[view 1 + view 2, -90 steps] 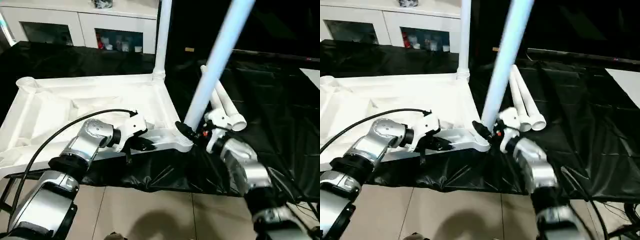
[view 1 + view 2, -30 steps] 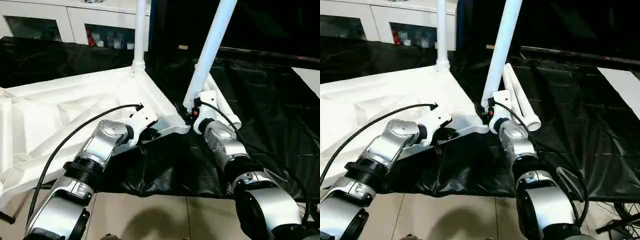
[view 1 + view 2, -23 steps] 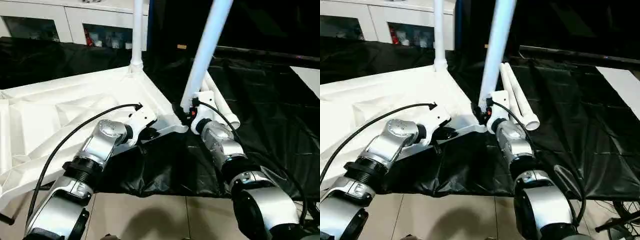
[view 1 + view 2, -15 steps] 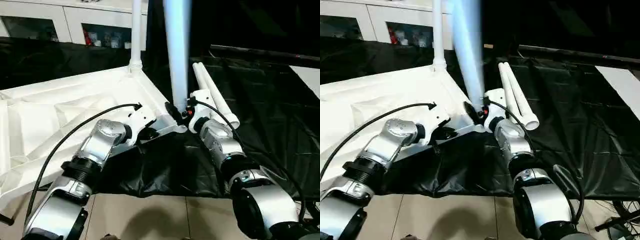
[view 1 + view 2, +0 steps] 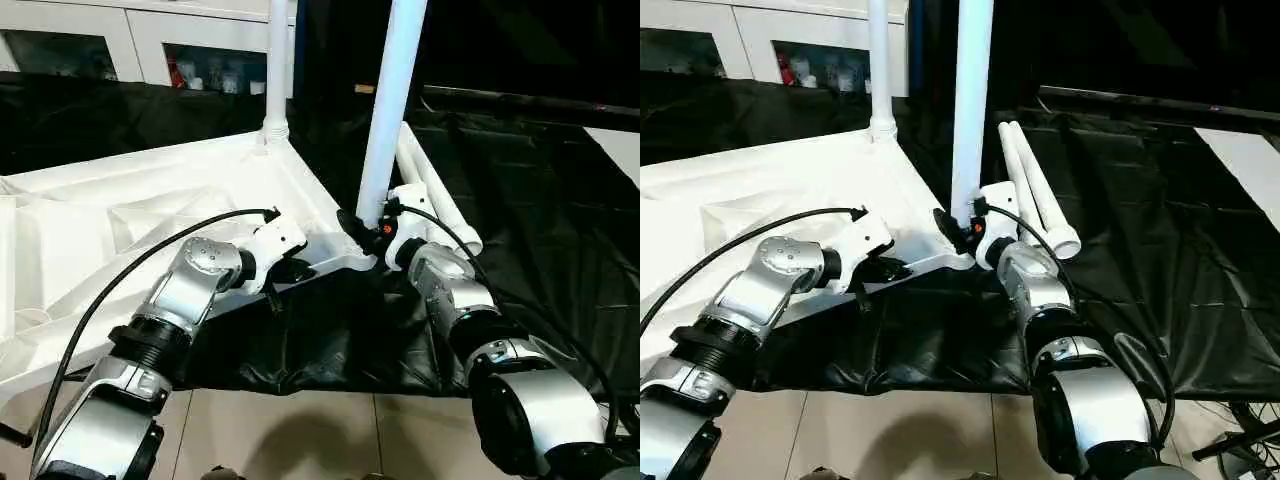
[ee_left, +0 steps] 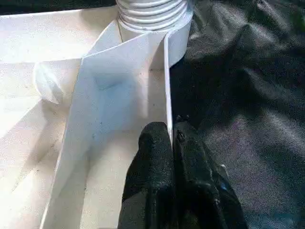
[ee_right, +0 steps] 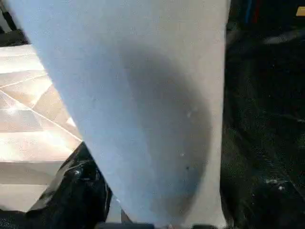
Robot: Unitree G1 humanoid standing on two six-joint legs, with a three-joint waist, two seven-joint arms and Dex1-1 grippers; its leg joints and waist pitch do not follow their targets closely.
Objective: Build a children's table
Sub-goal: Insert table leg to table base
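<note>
The white table top (image 5: 150, 215) lies underside up on the black-covered desk (image 5: 540, 200), its ribbed inner face toward the head camera and its near edge reaching past the desk's front edge, above the tiled floor (image 5: 300, 440). At the far right corner socket, 1 leg (image 5: 277, 60) stands upright, already seated. At the near right corner, a 2nd leg (image 5: 392, 100) rises close to upright, leaning slightly, with its lower end at or just above the corner socket (image 6: 152, 14); whether it is seated there I cannot tell. The right pincer (image 5: 362, 228) is closed on this 2nd leg near its base, 1 black finger (image 7: 76, 191) showing beside the white tube in the right wrist view. The left pincer (image 6: 170, 143) is clamped on the thin side wall of the table top, a short way along the rim from the near right corner socket, with its 2 black fingers (image 6: 155, 157) pressed on either side of the wall. 2 spare legs (image 5: 1035, 190) lie side by side on the desk just beyond the right arm, their flared ends pointing toward the robot. A black cable (image 5: 130, 270) curves from the left wrist back over the table top. White cabinets (image 5: 150, 50) with glass doors stand behind the desk.
</note>
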